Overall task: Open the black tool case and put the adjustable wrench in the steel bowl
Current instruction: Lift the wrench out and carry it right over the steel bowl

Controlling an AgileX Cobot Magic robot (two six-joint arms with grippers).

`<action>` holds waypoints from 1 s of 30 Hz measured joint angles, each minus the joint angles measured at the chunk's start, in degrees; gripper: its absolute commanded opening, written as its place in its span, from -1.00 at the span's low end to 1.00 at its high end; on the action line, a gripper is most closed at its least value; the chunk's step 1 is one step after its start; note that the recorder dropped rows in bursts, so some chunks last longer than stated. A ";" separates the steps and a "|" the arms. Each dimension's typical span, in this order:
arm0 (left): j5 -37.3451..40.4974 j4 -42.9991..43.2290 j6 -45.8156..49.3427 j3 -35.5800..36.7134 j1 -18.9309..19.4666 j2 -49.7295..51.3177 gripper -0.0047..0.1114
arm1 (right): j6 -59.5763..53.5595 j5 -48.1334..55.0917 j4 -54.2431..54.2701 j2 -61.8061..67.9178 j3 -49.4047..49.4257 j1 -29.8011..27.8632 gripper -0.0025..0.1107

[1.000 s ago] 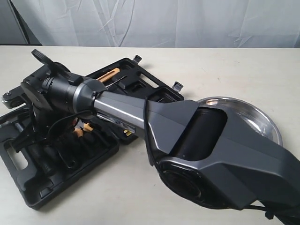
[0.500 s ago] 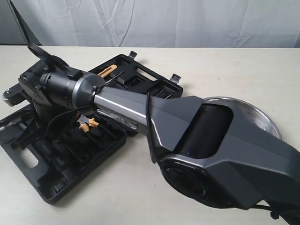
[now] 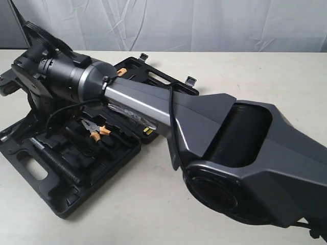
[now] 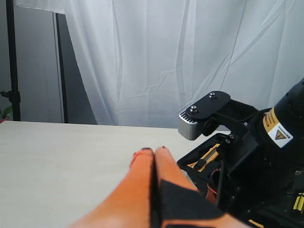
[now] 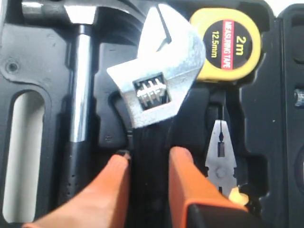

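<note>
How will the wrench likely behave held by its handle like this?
Probably rigid: the wrench looks like solid metal. Likely head-heavy: the right gripper pinches the black handle, away from the broad steel head, so it may pivot.

the black tool case (image 3: 104,182) is matt moulded plastic; the adjustable wrench (image 5: 154,78) has a bright bare-metal head (faintly brushed) and a dull black handle; the hammer (image 5: 81,85) shaft is polished steel, the tape measure (image 5: 229,42) glossy yellow plastic, the right gripper (image 5: 149,154) smooth orange plastic, the curtain (image 3: 214,25) creased white cloth
</note>
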 measured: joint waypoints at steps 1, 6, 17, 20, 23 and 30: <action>0.00 0.00 0.00 0.00 0.00 0.00 -0.92 | -0.23 0.00 -0.13 0.00 0.00 0.00 -0.97; 0.00 0.00 0.00 0.00 0.00 0.00 -0.92 | -0.70 2.05 -1.48 -0.26 0.00 0.00 -0.97; 0.00 0.00 0.00 0.00 0.00 0.00 -0.92 | -0.48 9.34 -5.08 -4.75 0.00 -2.56 -0.97; 0.00 0.00 0.00 0.00 0.00 0.00 -0.92 | 0.06 9.58 -5.08 -5.63 0.00 -5.26 -0.97; 0.00 0.00 0.00 0.00 0.00 0.00 -0.92 | 1.00 10.03 -5.47 -6.97 0.00 -7.85 -0.97; 0.00 0.00 0.00 0.00 0.00 0.00 -0.92 | 1.90 10.20 -5.97 -10.62 0.34 -10.82 -0.97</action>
